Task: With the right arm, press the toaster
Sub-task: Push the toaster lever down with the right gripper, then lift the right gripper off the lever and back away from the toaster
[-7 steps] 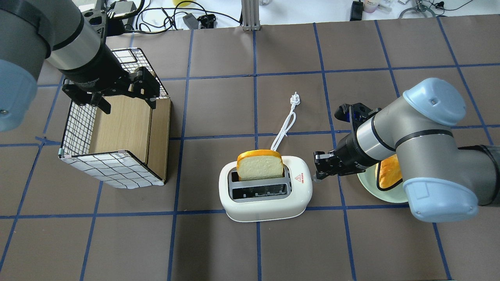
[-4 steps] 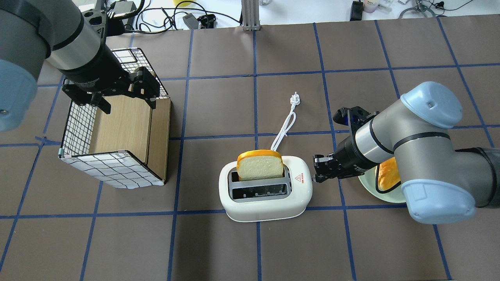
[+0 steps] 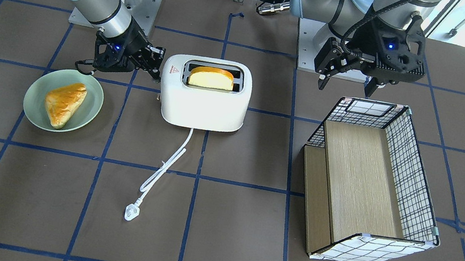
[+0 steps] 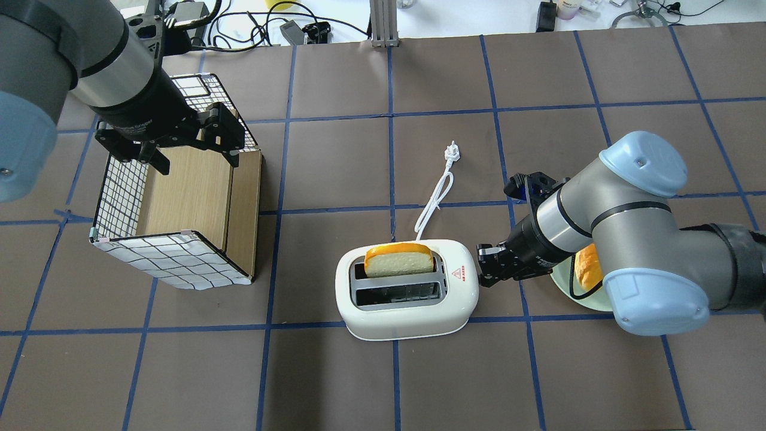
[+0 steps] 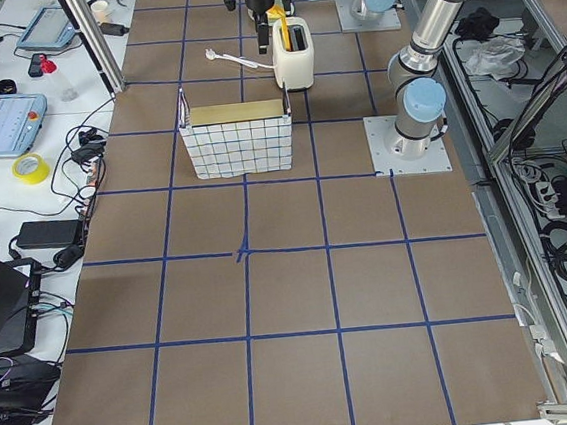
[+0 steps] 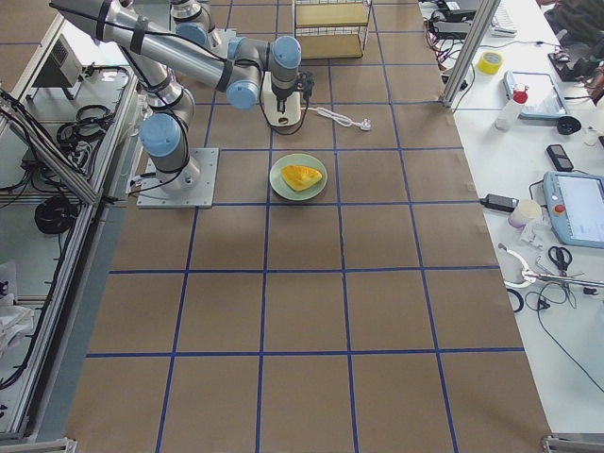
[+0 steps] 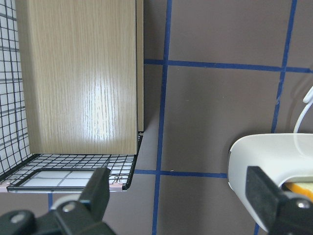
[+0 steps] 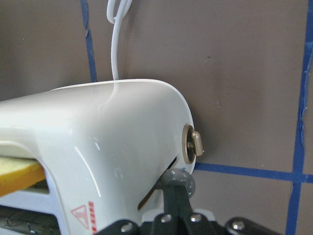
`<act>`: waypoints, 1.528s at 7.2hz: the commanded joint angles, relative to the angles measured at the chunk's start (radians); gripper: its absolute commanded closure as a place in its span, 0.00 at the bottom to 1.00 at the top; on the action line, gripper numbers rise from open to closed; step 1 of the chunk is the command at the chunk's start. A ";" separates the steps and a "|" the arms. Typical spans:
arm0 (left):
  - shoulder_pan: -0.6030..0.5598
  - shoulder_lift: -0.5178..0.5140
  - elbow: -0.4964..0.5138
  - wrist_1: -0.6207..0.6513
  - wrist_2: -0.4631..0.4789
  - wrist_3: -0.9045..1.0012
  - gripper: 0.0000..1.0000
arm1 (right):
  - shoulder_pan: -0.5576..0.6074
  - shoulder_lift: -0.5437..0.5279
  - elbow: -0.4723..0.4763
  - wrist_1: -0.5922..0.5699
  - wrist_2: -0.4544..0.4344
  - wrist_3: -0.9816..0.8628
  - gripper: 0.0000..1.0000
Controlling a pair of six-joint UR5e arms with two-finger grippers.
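The white toaster stands mid-table with a bread slice sitting low in its far slot. My right gripper is shut and its tip is against the toaster's right end. In the right wrist view the closed fingertips rest at the dark lever slot, just below a beige knob. The lever's clear knob shows under them. The front-facing view shows the same gripper beside the toaster. My left gripper is open and empty above the basket.
A wire basket with a wooden shelf lies on its side at the left. A green plate with a pastry sits under my right arm. The toaster's white cord and plug trail away across the table.
My right gripper has moved down along the toaster's end and the arm has shifted towards it. The bread slice has sunk lower into the slot. The left arm has not moved.
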 commanded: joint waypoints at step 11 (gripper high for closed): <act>0.000 0.000 0.000 0.000 0.000 0.000 0.00 | 0.002 -0.001 -0.322 0.315 -0.162 0.119 1.00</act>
